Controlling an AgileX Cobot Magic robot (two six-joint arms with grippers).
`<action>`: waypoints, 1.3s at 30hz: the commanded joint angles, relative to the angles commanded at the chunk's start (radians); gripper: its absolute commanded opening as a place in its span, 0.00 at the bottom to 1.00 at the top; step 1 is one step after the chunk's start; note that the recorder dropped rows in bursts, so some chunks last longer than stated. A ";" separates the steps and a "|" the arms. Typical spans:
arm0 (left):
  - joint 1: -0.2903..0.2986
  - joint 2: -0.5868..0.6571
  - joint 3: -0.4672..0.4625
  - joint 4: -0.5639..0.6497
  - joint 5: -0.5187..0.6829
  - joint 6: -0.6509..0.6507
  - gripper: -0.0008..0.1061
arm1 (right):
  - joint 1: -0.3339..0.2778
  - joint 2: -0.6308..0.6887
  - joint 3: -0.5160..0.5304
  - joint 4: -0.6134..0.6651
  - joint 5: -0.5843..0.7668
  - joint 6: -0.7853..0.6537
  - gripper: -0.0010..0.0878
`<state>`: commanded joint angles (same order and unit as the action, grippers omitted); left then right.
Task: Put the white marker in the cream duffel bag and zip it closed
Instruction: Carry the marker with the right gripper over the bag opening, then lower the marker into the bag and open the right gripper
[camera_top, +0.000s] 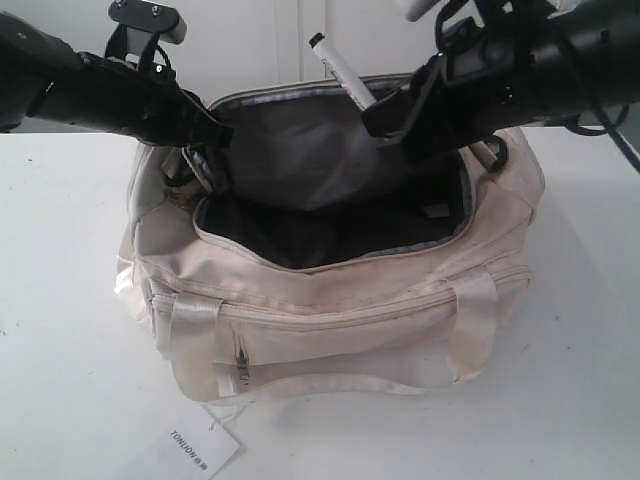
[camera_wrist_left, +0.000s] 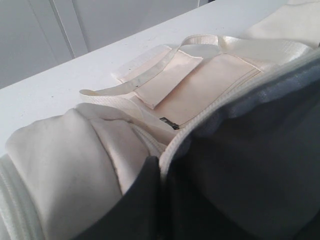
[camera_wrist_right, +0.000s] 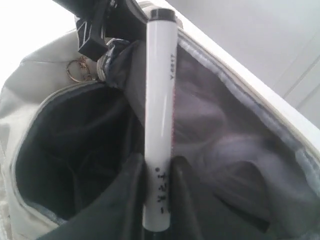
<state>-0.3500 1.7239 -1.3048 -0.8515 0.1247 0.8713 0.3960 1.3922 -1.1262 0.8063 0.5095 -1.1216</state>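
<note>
right gripper (camera_wrist_right: 158, 172) nearly closed, clamped on white marker (camera_wrist_right: 159, 100) barrel, marker poking past its fingertips, open cream duffel bag (camera_top: 330, 320) mouth beneath, left gripper (camera_top: 206, 152) pinching bag rim

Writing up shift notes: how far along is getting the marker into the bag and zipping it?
Done: the soft cream fabric duffel bag gapes open, its rim held by the left gripper. In hand: the right gripper clamps the slim white marker over the opening. Left: drop it in, then close the open top zipper.
</note>
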 joint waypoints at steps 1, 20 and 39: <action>0.000 0.000 0.000 0.000 0.000 0.000 0.01 | 0.005 0.006 -0.004 -0.006 -0.012 0.000 0.01; 0.000 0.000 0.000 0.000 0.000 0.000 0.01 | 0.027 0.197 -0.004 -0.196 -0.073 0.245 0.01; 0.000 0.000 0.000 0.000 0.000 0.000 0.01 | 0.083 0.268 -0.146 -0.702 0.108 0.744 0.01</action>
<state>-0.3500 1.7239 -1.3048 -0.8515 0.1247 0.8713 0.4791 1.6601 -1.2717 0.1048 0.6179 -0.3777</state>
